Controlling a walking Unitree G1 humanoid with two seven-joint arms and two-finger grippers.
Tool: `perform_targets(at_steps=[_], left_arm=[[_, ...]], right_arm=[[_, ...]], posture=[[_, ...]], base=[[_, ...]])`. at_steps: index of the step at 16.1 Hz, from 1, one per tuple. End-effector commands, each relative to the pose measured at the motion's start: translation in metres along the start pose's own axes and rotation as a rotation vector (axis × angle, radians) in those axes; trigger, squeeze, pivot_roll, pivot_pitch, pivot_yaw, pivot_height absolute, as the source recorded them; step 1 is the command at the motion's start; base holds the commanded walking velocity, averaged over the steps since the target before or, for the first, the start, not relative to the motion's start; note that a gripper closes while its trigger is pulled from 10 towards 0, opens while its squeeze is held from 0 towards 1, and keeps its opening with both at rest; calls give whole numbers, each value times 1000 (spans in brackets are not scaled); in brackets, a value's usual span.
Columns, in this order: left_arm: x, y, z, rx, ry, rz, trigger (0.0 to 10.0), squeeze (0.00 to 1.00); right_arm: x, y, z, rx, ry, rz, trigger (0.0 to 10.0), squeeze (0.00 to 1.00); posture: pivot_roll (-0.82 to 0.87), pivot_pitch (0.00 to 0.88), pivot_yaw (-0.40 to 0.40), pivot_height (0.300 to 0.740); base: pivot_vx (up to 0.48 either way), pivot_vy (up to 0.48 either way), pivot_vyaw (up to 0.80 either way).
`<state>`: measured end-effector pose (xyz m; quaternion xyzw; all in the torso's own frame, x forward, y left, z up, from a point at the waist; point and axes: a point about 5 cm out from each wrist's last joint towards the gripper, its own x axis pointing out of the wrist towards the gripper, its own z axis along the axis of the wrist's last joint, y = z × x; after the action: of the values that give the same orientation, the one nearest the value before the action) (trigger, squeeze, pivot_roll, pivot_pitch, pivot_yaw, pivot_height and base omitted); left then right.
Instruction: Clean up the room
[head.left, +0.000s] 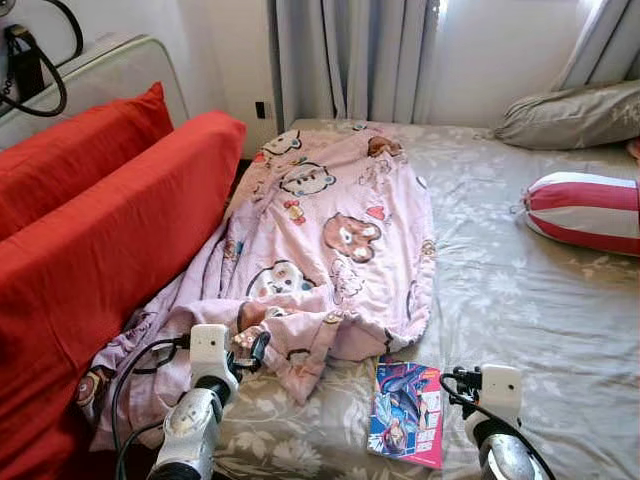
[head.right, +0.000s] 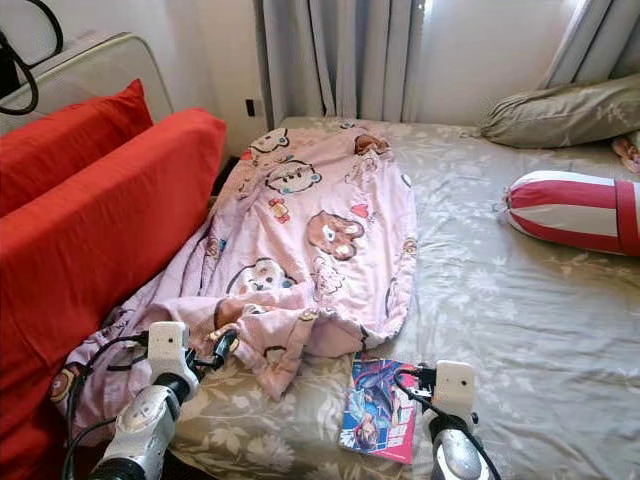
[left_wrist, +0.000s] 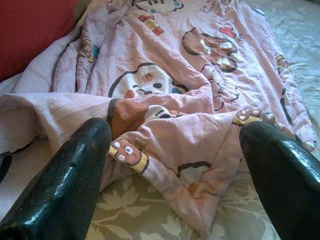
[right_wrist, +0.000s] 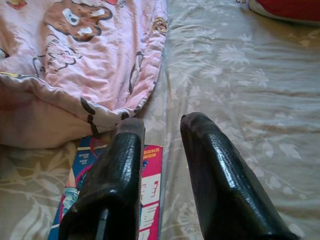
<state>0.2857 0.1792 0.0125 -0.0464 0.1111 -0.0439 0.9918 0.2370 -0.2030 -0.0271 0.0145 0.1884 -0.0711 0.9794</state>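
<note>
A crumpled pink blanket (head.left: 320, 230) printed with cartoon bears lies along the left half of the bed. Its near hem is bunched up. A colourful book (head.left: 407, 412) lies flat on the sheet by the bed's near edge, just right of that hem. My left gripper (left_wrist: 177, 131) is open wide, low over the sheet and a short way from the blanket's bunched near corner (left_wrist: 165, 165). My right gripper (right_wrist: 162, 124) hovers above the book (right_wrist: 145, 185), its fingers a narrow gap apart with nothing between them.
Grey-green flowered sheet (head.left: 520, 300) covers the bed. Big red cushions (head.left: 110, 230) lean along the left side. A red-and-white striped bolster (head.left: 585, 210) and a grey pillow (head.left: 575, 115) lie at the far right. Curtains (head.left: 350, 60) hang behind the bed.
</note>
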Motion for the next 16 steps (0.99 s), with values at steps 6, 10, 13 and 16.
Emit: perform_targets(at_steps=[6,10,13,16], left_arm=[[-2,3,-2,-13,3,1,10000,0],[-1,5,1,-14,2,10,10000,0],[0,5,1,-23,3,12,10000,0],[1,2,1,-21,14,-1,10000,0]], right_arm=[[3,6,2,-15,8,11,10000,0],[4,8,1,-49,22,13,10000,0],[5,9,3,-45,12,13,10000,0],[5,9,3,-45,18,9,10000,0]], posture=[[-35,0,5,696],[-34,0,10,661],[-31,0,10,661],[-29,0,8,661]], base=[[0,0,0],[0,0,0],[0,0,0],[0,0,0]])
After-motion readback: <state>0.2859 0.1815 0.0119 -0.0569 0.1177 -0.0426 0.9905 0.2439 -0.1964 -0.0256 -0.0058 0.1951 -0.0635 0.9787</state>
